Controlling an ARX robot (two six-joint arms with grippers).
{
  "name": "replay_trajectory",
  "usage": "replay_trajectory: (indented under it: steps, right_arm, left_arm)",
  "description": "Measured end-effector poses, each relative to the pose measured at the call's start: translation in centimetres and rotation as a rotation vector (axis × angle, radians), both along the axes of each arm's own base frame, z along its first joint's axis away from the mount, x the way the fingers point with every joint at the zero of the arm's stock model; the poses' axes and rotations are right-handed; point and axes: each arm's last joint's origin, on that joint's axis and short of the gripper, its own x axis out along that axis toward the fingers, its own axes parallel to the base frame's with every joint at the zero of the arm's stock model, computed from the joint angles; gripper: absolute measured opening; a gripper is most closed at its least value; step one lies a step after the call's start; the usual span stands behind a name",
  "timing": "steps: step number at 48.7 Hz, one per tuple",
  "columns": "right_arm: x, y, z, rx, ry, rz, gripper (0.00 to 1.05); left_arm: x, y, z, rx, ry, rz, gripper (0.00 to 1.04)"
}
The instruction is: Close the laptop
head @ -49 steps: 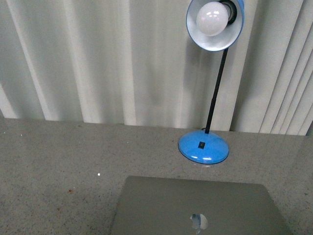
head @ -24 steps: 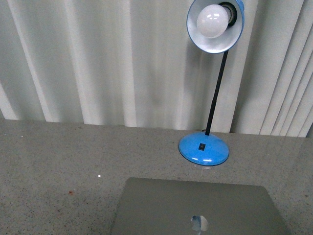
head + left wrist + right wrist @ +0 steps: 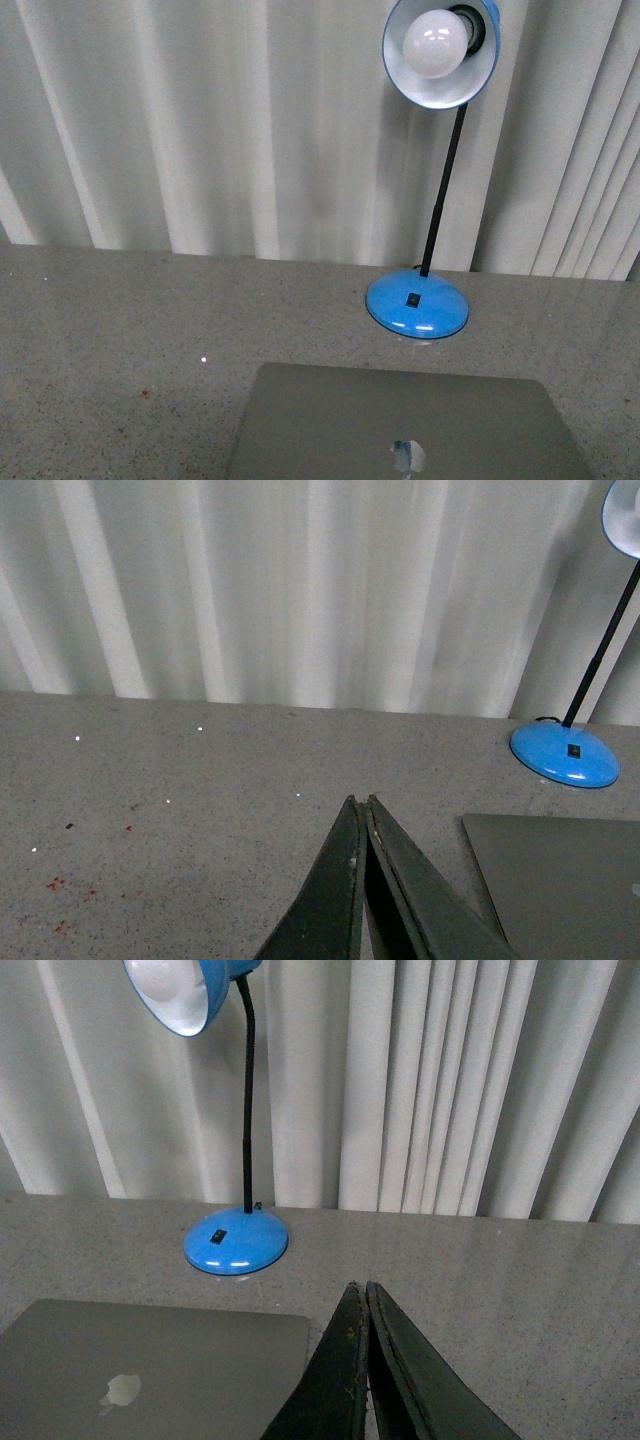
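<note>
The silver-grey laptop (image 3: 400, 420) lies on the grey speckled table with its lid down flat and the shiny apple logo facing up. It also shows in the left wrist view (image 3: 560, 880) and the right wrist view (image 3: 150, 1365). My left gripper (image 3: 360, 802) is shut and empty, held above the table to the left of the laptop. My right gripper (image 3: 358, 1286) is shut and empty, above the table just past the laptop's right edge. Neither gripper touches the laptop, and neither shows in the front view.
A blue desk lamp stands behind the laptop, its round base (image 3: 417, 303) on the table and its shade (image 3: 440, 48) with a white bulb high above. White vertical blinds (image 3: 200, 120) close off the back. The grey table (image 3: 110, 340) stretches left and right.
</note>
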Motion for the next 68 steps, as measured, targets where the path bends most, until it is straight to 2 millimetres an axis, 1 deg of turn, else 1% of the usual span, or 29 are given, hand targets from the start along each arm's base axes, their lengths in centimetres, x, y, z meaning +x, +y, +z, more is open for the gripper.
replay_trajectory:
  steps: [7,9,10,13,15,16,18,19,21,23,27,28,29,31,35,68]
  right_arm:
    - [0.0,0.0,0.0,0.0,0.0,0.0,0.03]
    - [0.0,0.0,0.0,0.0,0.0,0.0,0.03]
    - [0.0,0.0,0.0,-0.001,0.0,0.0,0.04]
    - [0.0,0.0,0.0,0.0,0.0,0.0,0.17]
    - [0.0,0.0,0.0,0.0,0.0,0.0,0.27]
    - [0.0,0.0,0.01,0.0,0.0,0.0,0.31]
    - [0.0,0.0,0.0,0.0,0.0,0.0,0.42]
    - [0.0,0.0,0.0,0.0,0.0,0.0,0.45]
    - [0.0,0.0,0.0,0.0,0.0,0.0,0.56]
    - [0.0,0.0,0.0,0.0,0.0,0.0,0.65]
    - [0.0,0.0,0.0,0.0,0.0,0.0,0.84]
    - [0.0,0.0,0.0,0.0,0.0,0.0,0.88]
    - [0.0,0.0,0.01,0.0,0.0,0.0,0.93]
    - [0.0,0.0,0.01,0.001,0.0,0.0,0.99]
    - [0.0,0.0,0.0,0.0,0.0,0.0,0.97]
    - [0.0,0.0,0.0,0.0,0.0,0.0,0.97]
  left_arm:
    - [0.0,0.0,0.0,0.0,0.0,0.0,0.04]
    - [0.0,0.0,0.0,0.0,0.0,0.0,0.08]
    - [0.0,0.0,0.0,0.0,0.0,0.0,0.14]
    - [0.0,0.0,0.0,0.0,0.0,0.0,0.28]
    - [0.0,0.0,0.0,0.0,0.0,0.0,0.37]
    - [0.0,0.0,0.0,0.0,0.0,0.0,0.42]
    - [0.0,0.0,0.0,0.0,0.0,0.0,0.53]
    - [0.0,0.0,0.0,0.0,0.0,0.0,0.56]
    - [0.0,0.0,0.0,0.0,0.0,0.0,0.65]
    - [0.0,0.0,0.0,0.0,0.0,0.0,0.76]
    - [0.0,0.0,0.0,0.0,0.0,0.0,0.94]
    - [0.0,0.0,0.0,0.0,0.0,0.0,0.99]
    - [0.0,0.0,0.0,0.001,0.0,0.0,1.0]
    - [0.0,0.0,0.0,0.0,0.0,0.0,0.97]
    - [0.0,0.0,0.0,0.0,0.0,0.0,0.98]
    - [0.0,0.0,0.0,0.0,0.0,0.0,0.98]
